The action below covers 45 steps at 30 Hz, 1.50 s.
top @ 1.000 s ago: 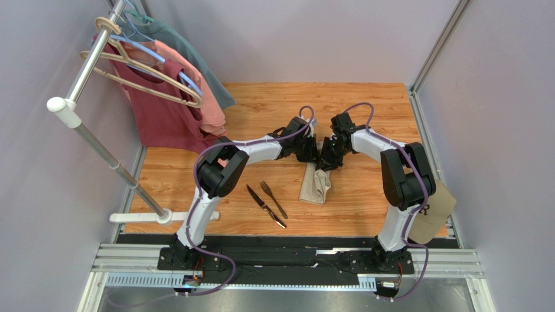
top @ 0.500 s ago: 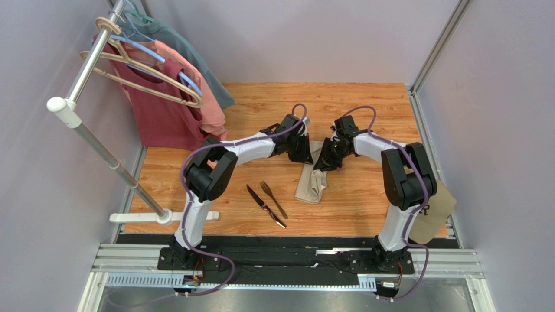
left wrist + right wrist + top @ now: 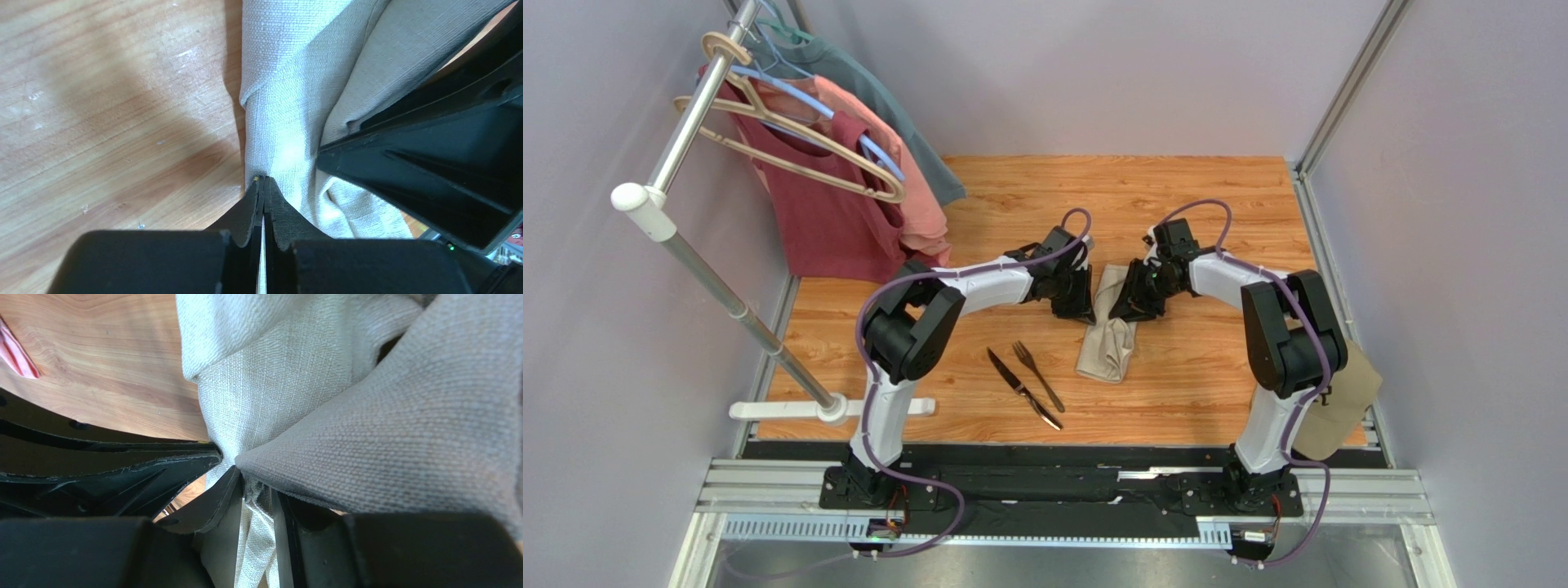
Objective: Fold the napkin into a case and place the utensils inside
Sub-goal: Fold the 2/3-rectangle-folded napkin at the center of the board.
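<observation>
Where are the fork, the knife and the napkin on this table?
fork (image 3: 1041, 379): overhead view, midway along its length.
knife (image 3: 1025, 390): overhead view, midway along its length.
napkin (image 3: 1108, 349): overhead view, the bare folded part below the two arms.

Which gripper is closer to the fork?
Left. The left gripper is beyond the fork, at the left edge of the napkin, about midway along it; the right gripper is also about midway along it, further to the right.
</observation>
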Each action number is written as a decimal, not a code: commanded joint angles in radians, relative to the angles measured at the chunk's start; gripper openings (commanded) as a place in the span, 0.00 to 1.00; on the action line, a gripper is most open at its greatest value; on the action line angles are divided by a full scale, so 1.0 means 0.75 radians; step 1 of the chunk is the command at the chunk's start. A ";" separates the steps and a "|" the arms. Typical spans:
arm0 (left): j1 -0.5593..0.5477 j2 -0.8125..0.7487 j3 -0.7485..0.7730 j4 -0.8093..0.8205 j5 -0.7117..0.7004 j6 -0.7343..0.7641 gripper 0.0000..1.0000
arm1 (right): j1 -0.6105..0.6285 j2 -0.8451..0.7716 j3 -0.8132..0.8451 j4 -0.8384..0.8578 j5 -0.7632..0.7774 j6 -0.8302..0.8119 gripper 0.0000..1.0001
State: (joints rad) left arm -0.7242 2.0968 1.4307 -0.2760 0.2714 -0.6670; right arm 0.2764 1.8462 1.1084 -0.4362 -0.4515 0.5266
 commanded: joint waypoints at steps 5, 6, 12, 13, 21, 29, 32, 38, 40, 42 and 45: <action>-0.041 0.039 -0.016 0.045 -0.020 -0.002 0.02 | 0.055 -0.038 -0.030 0.136 -0.069 0.056 0.30; -0.043 0.035 -0.018 0.043 -0.024 -0.004 0.02 | 0.057 -0.040 -0.038 0.148 -0.081 0.065 0.30; -0.045 0.015 -0.042 0.051 -0.037 -0.017 0.01 | 0.063 -0.068 -0.046 0.162 -0.095 0.057 0.31; -0.045 0.013 -0.042 0.051 -0.045 -0.017 0.01 | 0.063 -0.073 -0.048 0.164 -0.098 0.055 0.31; -0.010 -0.151 -0.079 0.026 -0.051 0.036 0.07 | 0.028 -0.048 -0.130 0.211 -0.093 0.002 0.35; 0.121 -0.135 0.201 -0.014 0.225 0.130 0.27 | 0.030 -0.081 -0.173 0.293 -0.008 -0.166 0.31; 0.133 -0.129 0.183 0.004 0.093 0.063 0.22 | 0.032 -0.077 -0.132 0.310 0.023 -0.242 0.32; 0.192 -0.117 0.152 0.090 0.130 -0.045 0.25 | 0.055 -0.017 -0.060 0.365 -0.093 -0.397 0.38; 0.201 -0.059 0.276 0.033 0.216 -0.019 0.31 | 0.057 0.005 -0.056 0.393 -0.183 -0.424 0.38; 0.203 0.022 0.385 -0.030 0.305 0.030 0.34 | 0.057 0.025 -0.040 0.422 -0.236 -0.430 0.36; 0.205 0.074 0.391 0.034 0.360 0.049 0.35 | 0.059 0.064 -0.007 0.408 -0.245 -0.444 0.28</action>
State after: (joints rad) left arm -0.5785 2.1128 1.6756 -0.2718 0.4374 -0.6655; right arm 0.3122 1.8580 1.0492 -0.1822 -0.5865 0.2565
